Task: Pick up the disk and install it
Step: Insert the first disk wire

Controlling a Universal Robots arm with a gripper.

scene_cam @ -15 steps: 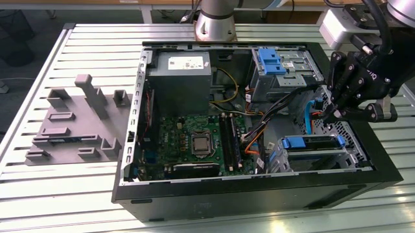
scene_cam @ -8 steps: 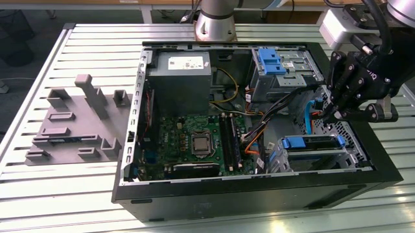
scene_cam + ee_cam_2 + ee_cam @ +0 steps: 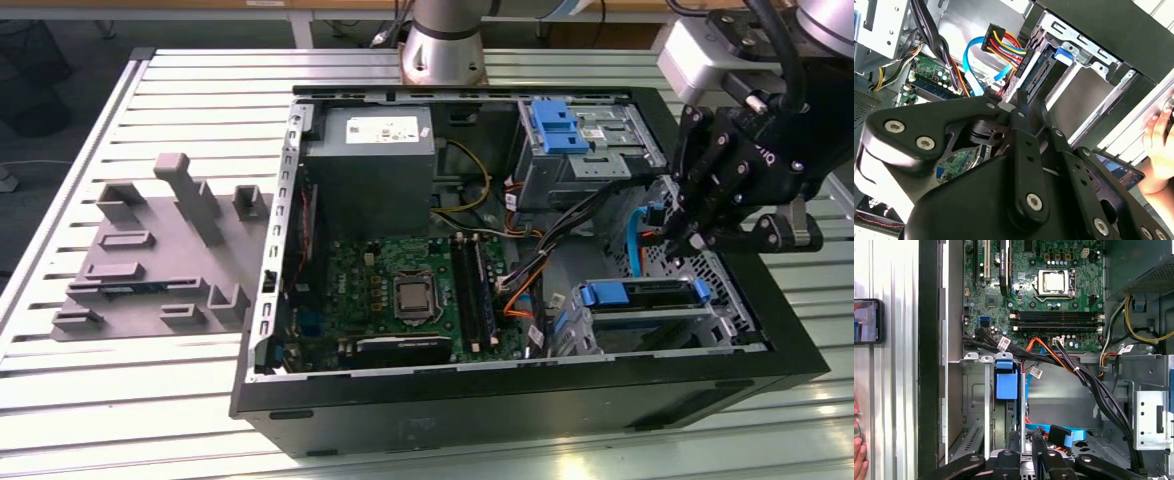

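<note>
- Found the disk (image 3: 641, 294) seated in the metal cage (image 3: 654, 325), in the corner of the computer case (image 3: 534, 405) on the exterior view's right.
- Spotted its blue handle (image 3: 1005, 380) at the cage mouth in the first wrist view.
- Saw the gripper (image 3: 667, 240) poised just above that cage, jaws pressed together on nothing.
- Noted the green circuit board (image 3: 400, 290) beside the cage, toward the exterior view's left.
- Caught a hand (image 3: 1158, 150) outside the case wall in the second wrist view.
</note>
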